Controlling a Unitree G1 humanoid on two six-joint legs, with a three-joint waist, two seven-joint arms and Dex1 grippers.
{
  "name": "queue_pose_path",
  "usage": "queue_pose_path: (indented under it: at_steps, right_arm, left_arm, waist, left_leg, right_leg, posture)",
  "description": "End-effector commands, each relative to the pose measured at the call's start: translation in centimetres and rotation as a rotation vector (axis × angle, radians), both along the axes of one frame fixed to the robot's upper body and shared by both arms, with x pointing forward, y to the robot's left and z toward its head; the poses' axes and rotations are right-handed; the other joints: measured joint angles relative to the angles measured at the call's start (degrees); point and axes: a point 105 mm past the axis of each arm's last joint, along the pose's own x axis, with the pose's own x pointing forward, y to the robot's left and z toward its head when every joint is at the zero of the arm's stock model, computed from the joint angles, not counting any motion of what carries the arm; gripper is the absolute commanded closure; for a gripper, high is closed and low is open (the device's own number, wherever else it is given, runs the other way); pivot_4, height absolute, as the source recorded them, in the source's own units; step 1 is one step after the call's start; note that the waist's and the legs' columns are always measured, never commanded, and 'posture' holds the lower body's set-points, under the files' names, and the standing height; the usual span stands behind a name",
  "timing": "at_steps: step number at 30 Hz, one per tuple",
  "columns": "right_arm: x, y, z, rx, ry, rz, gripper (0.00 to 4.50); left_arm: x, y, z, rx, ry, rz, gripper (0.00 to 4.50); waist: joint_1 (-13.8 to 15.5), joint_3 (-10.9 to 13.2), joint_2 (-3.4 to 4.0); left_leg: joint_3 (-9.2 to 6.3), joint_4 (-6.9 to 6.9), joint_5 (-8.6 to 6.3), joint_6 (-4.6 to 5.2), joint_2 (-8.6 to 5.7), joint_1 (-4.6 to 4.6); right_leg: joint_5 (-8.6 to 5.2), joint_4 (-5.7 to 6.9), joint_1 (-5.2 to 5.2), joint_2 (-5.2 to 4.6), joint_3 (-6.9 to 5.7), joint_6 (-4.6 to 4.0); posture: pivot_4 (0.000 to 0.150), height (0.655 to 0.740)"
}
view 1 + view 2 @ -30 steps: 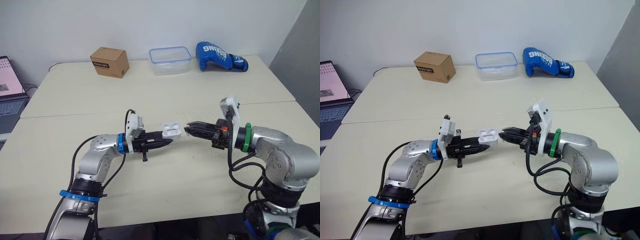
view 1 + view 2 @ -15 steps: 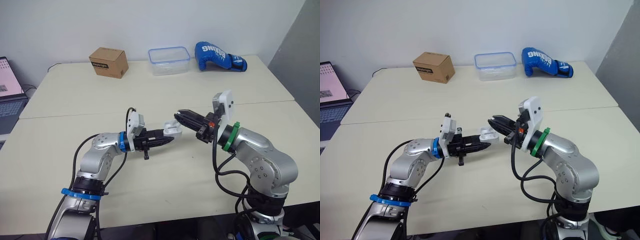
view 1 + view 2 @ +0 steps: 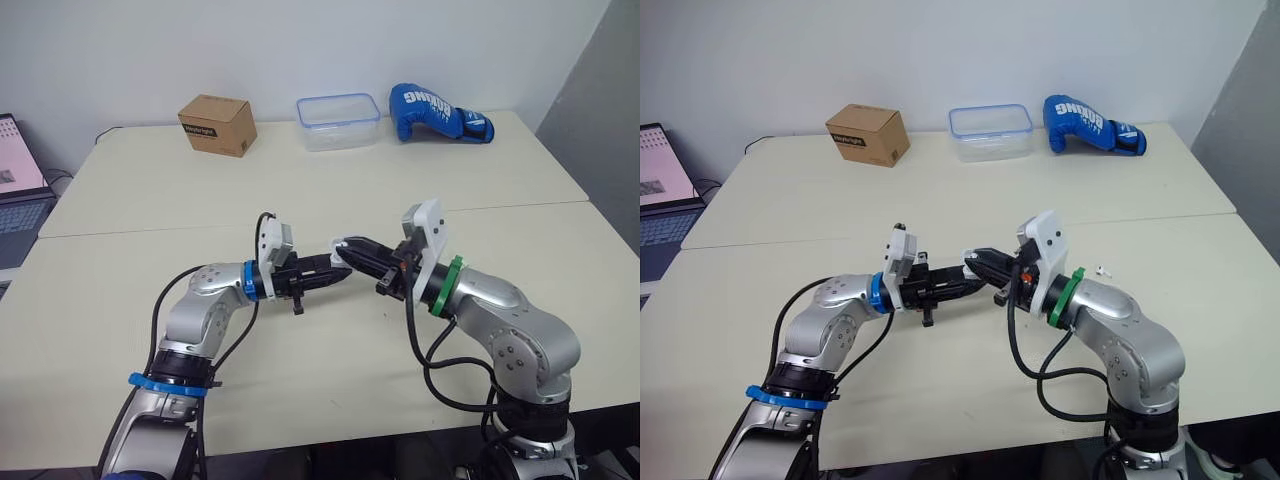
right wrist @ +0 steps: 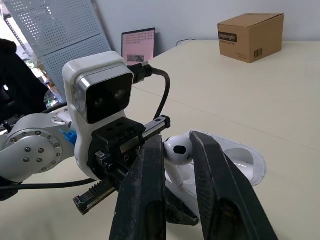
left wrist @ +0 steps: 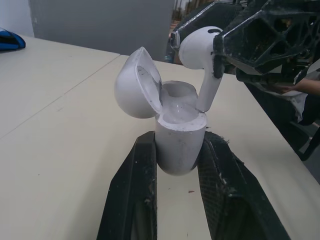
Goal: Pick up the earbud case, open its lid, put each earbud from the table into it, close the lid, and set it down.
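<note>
The left gripper point(image 5: 178, 139) is clamping the open earbud case point(image 5: 177, 152) while the right gripper point(image 4: 176, 142) is pinching an earbud point(image 5: 197, 47), its stem seemingly entering it.

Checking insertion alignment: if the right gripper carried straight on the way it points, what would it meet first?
The open earbud case, held by the left gripper. The earbud pinched in the right gripper has its stem at the case's well, so it would likely seat there first; exact depth is unclear.
</note>
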Motion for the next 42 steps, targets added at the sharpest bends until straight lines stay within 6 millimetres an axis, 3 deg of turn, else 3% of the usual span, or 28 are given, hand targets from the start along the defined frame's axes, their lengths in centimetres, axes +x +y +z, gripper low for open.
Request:
queue_pose_path:
  at_steps: [1,21,33,37,40,42]
  right_arm:
    - [-0.2,0.2,0.7,0.022,-0.042,0.000,4.12]
    - [0.5,0.9,0.7,-0.006,-0.055,-0.052,4.12]
    - [-0.1,0.8,0.1,-0.053,-0.045,-0.050,4.12]
    - [-0.2,0.8,0.2,-0.057,-0.054,-0.042,2.78]
    - [0.0,0.4,0.9,-0.041,-0.108,-0.067,2.13]
    - [0.0,0.1,1.2,-0.032,-0.125,-0.066,2.13]
  left_arm:
    - [-0.3,-0.4,2.2,-0.045,-0.071,-0.021,3.76]
    - [-0.4,-1.1,3.6,-0.090,-0.072,-0.022,3.76]
    - [-0.1,-0.8,4.1,-0.110,-0.077,0.002,3.76]
    - [-0.1,-0.9,4.0,-0.101,-0.083,-0.005,3.76]
    - [-0.2,-0.8,3.7,-0.087,-0.086,-0.009,3.76]
    - [-0.3,-0.8,3.6,-0.079,-0.085,-0.010,3.76]
  waist:
    - [0.0,0.0,0.00]
    - [0.0,0.0,0.00]
    - [0.0,0.0,0.00]
    - [0.0,0.0,0.00]
    - [0.0,0.0,0.00]
    - [0.0,0.0,0.00]
  left_leg:
    - [0.00,0.00,0.00,0.00,0.00,0.00]
    - [0.00,0.00,0.00,0.00,0.00,0.00]
    - [0.00,-0.01,0.00,0.00,0.01,0.00]
    - [0.00,-0.01,0.00,0.00,0.01,0.00]
    - [0.00,-0.01,0.00,0.00,0.01,0.00]
    - [0.00,-0.01,0.00,0.00,0.01,0.00]
  right_leg:
    - [0.00,0.00,0.00,0.00,0.00,0.00]
    - [0.00,-0.01,0.00,0.01,0.00,0.00]
    - [0.00,-0.01,0.00,0.01,0.00,0.00]
    - [0.00,-0.02,0.00,0.01,0.00,0.00]
    - [0.00,-0.02,0.00,0.01,0.00,0.00]
    - [0.00,-0.02,0.01,0.01,0.00,0.00]
  posture:
    - [0.150,0.7307]
    - [0.150,0.7307]
    - [0.150,0.7307]
    - [0.150,0.7307]
    - [0.150,0.7307]
    - [0.150,0.7307]
